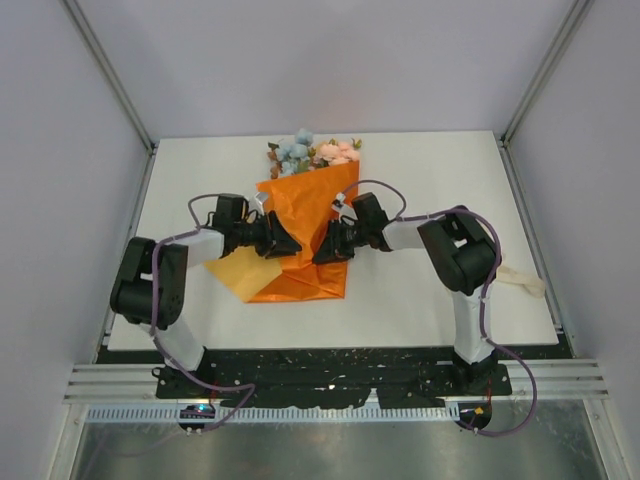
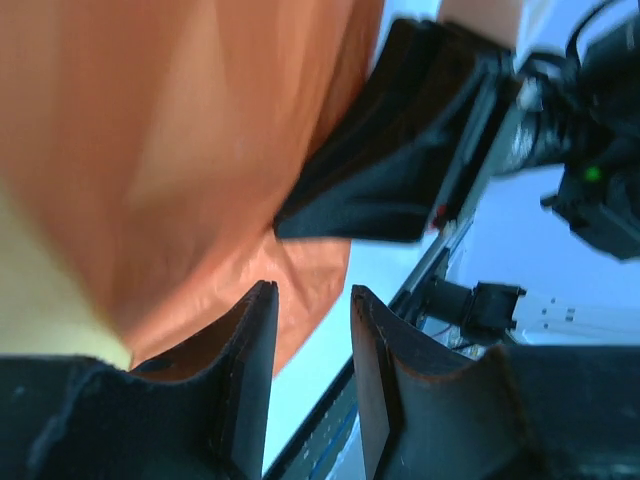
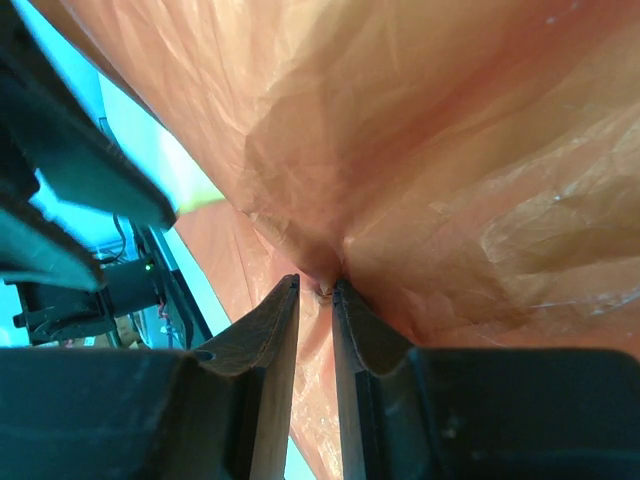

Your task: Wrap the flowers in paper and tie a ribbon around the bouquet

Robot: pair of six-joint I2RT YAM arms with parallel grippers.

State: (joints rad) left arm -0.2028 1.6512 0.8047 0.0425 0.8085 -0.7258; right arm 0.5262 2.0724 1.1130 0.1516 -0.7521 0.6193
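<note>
The paper (image 1: pixel 305 215) lay at the middle of the table (image 1: pixel 420 300), folded over the stems of the flowers (image 1: pixel 312 152). Their blue and pink blooms stuck out at its 12 o'clock end. A paler flap of the paper spread toward 8 o'clock.

The left gripper (image 1: pixel 290 245) reached in from 9 o'clock and the right gripper (image 1: pixel 322 250) from 3 o'clock. Their tips were near each other over the lower half of the paper.

In the right wrist view the right fingers (image 3: pixel 275 330) stood only a narrow slit apart, with a pinched ridge of paper caught between their tips. In the left wrist view the left fingers (image 2: pixel 255 340) stood part-way apart. The paper's edge showed beside one of them and in the gap, but nothing was clamped there.

The ribbon (image 1: pixel 522 280) lay well apart at the table's 3 o'clock edge, just beyond the right arm (image 1: pixel 462 255).
</note>
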